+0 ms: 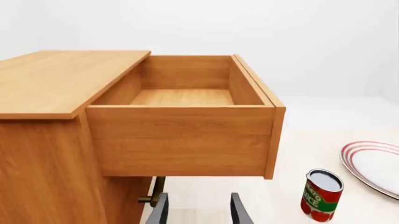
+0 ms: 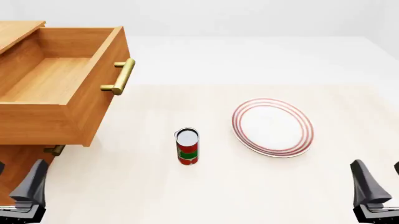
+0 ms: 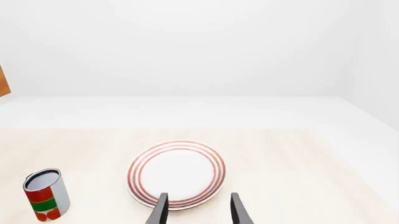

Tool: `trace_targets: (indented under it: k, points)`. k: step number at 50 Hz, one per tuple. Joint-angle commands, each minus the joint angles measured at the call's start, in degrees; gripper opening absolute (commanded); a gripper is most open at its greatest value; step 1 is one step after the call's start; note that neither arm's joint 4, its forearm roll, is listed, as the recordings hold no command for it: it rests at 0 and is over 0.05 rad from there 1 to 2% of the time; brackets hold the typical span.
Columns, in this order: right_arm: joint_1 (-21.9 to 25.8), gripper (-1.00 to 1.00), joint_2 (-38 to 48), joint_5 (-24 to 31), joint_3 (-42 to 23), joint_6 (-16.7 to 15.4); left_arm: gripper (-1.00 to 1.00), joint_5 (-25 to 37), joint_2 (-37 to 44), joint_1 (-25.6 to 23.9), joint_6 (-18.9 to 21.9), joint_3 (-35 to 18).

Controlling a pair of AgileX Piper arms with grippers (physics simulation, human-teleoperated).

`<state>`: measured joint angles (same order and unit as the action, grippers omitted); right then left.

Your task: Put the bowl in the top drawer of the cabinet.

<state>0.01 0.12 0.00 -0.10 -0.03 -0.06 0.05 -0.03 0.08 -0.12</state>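
Nowhere in the three views: the bowl, so cannot tell where it sits. Only partly shown, too, the cabinet, cut off at the left edge of the front view, with just a strip of its flat top and a sliver of its lower front visible. Pulled well out from it, the top drawer, its bare wooden floor visible from above and its brass bar handle facing the middle of the tabletop. Tucked in the drawer's shadow, a smaller brass handle – mostly hidden, its drawer hard to make out.

Low at the left corner, the left hand, one dark finger clipped by the frame edge, fingers apart and gripping nothing. Low at the right corner, the right hand, likewise clipped, fingers spread around empty air.

Upright near the middle of the tabletop, a red and green can, label lettering too small to read. Right of it and well apart, a white plate with red rings, lying flat.

Underneath everything, a pale cream tabletop with faint grain; beyond its far edge, a plain white floor and white walls – no detail to pick out.
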Motion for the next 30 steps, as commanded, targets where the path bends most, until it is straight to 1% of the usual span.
trace_targets:
  k: [1,12,14,16,18,19,20,27,30]
  points:
    - [0.01,1.00,0.13,0.09,-0.18,0.00,1.00,-0.18,0.04,-0.09,0.18,-0.35]
    - [0.02,1.00,0.21,0.14,-0.32,-0.05,1.00,-0.51,-0.01,-0.65,0.65,-0.75]
    - [0.02,1.00,0.24,0.04,-0.25,-0.08,1.00,-1.46,-0.03,-1.52,2.14,-0.77]
    - [0.02,1.00,0.30,0.04,-0.31,-0.08,1.00,-1.59,-0.03,-1.36,1.94,-0.82]
    - [0.01,1.00,0.38,-0.06,-0.28,-0.05,1.00,-0.32,-0.03,-1.18,0.39,-1.22]
    - [0.01,1.00,0.42,-0.09,-0.30,-0.08,1.00,1.06,0.00,-1.03,0.39,-1.20]
    - [0.02,1.00,0.43,-0.12,-0.28,-0.09,1.00,0.52,0.05,-1.31,-0.09,-1.47]
    - [0.02,1.00,0.63,-0.33,-0.27,-0.09,1.00,2.81,-0.04,-3.39,1.46,-3.71]
    - [0.02,1.00,0.69,-0.39,-0.25,-0.06,1.00,3.99,-0.04,-3.84,1.32,-4.68]
